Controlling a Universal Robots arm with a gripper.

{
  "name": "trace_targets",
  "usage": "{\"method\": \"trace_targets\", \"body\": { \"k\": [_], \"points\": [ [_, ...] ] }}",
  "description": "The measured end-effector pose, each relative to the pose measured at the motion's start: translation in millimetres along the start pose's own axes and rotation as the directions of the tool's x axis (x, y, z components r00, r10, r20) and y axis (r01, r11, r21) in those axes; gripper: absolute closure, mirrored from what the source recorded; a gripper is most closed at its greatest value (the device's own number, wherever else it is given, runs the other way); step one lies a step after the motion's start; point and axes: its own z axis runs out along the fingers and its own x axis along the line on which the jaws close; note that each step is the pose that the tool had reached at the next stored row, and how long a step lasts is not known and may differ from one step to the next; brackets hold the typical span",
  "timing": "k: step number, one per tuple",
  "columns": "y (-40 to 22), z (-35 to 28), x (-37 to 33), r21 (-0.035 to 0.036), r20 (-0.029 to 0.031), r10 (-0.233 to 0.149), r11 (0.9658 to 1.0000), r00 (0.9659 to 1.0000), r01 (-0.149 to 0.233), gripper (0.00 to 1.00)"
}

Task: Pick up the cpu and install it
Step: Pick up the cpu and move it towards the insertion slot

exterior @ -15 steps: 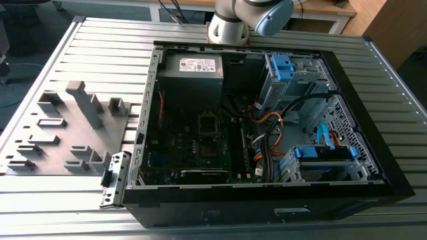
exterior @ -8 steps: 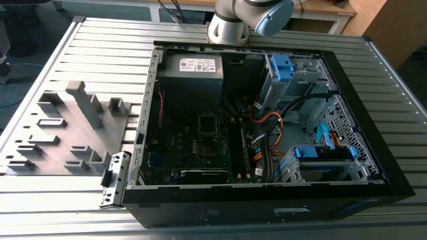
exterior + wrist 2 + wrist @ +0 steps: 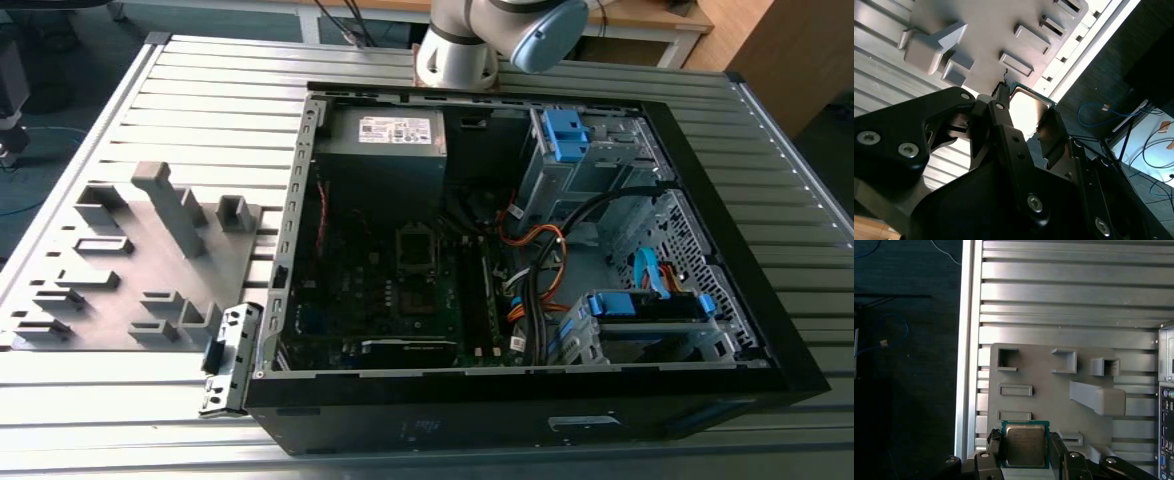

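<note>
1. The gripper [image 3: 1026,449] is pinching the cpu [image 3: 1025,444]; in both wrist views one black finger [image 3: 995,450] is pressing against each of two opposite edges of the chip.
2. The cpu is showing its silver-grey metal face with a green border in the first wrist view. In the second wrist view it is glaring bright between the fingers.
3. The cpu is sitting clear of the grey fixture tray [image 3: 1054,395], which is lying well beyond it on the slotted aluminium table [image 3: 1064,295].
4. In the exterior view the tray is resting at the exterior view's left on the table, just beside the open computer case [image 3: 534,410].
5. The case is lying on its side with the motherboard [image 3: 387,290] facing up and the socket [image 3: 416,250] showing near the board's middle.
6. The arm [image 3: 483,35] is rising behind the case, at the far edge of the table.
</note>
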Motion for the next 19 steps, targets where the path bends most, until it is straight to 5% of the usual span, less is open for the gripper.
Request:
{"method": "trace_targets", "body": {
  "k": [19],
  "points": [
    [-0.2,-0.1,-14.8,-0.0001,0.0,0.0,1.0,1.0,0.0,0.53]
  ]
}}
